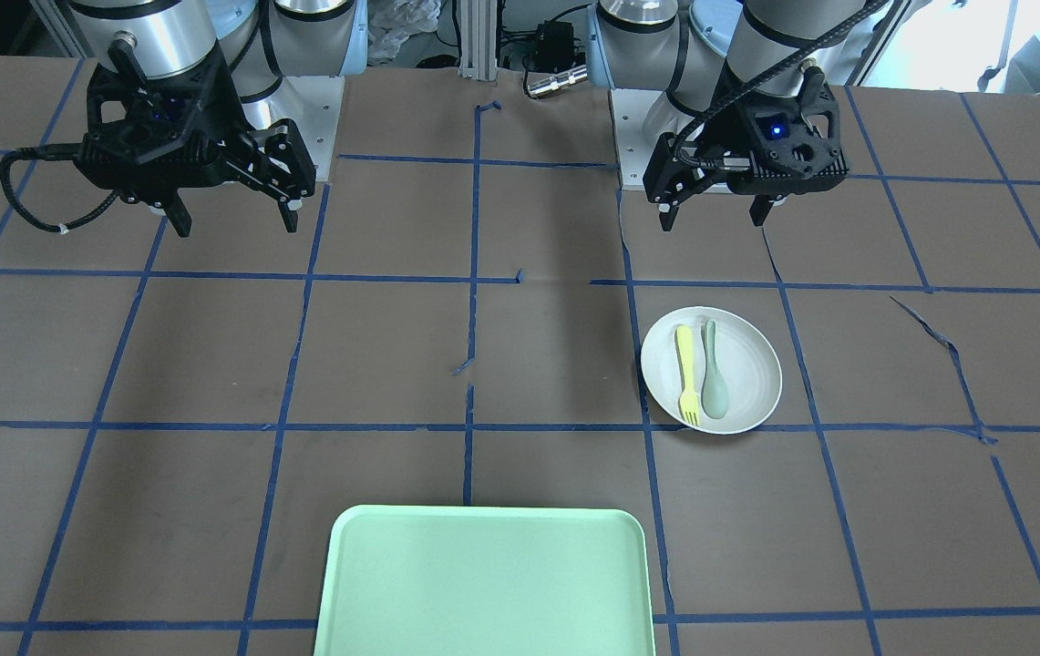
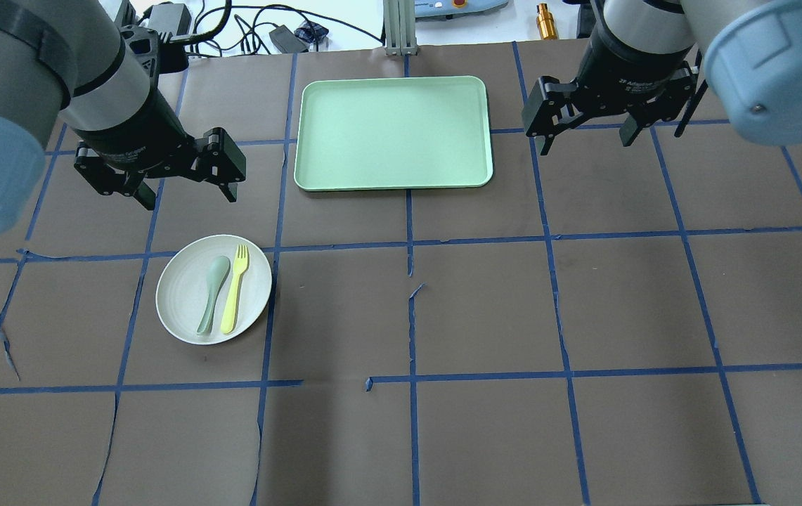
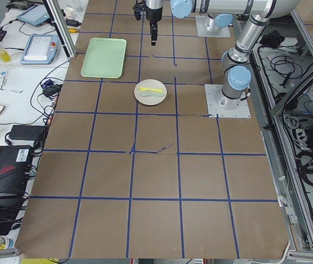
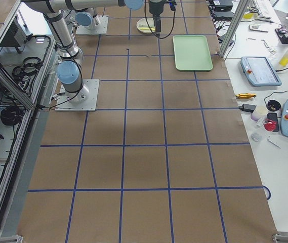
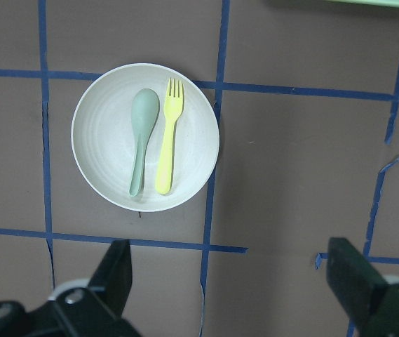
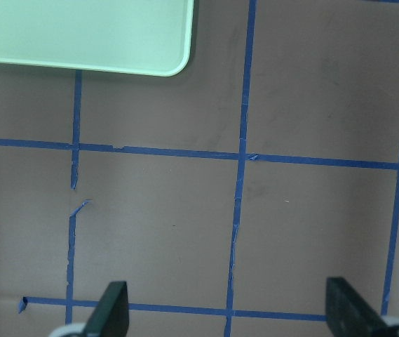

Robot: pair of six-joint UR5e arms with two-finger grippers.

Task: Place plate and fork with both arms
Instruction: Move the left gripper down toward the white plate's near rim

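Your taped brown table [image 2: 513,316] carries the mint-green tray [image 2: 393,133], cut off at the front view's edge, the left gripper [image 2: 190,199] and right gripper [image 2: 587,144] hang spread-fingered and empty above it, and near the left one the plate [image 2: 179,299] holds the fork [image 2: 235,289] just beside, perhaps touching, a grey-green spoon [image 2: 212,284].

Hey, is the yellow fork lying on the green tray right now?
No, the fork lies on the plate next to the spoon, well apart from the tray.
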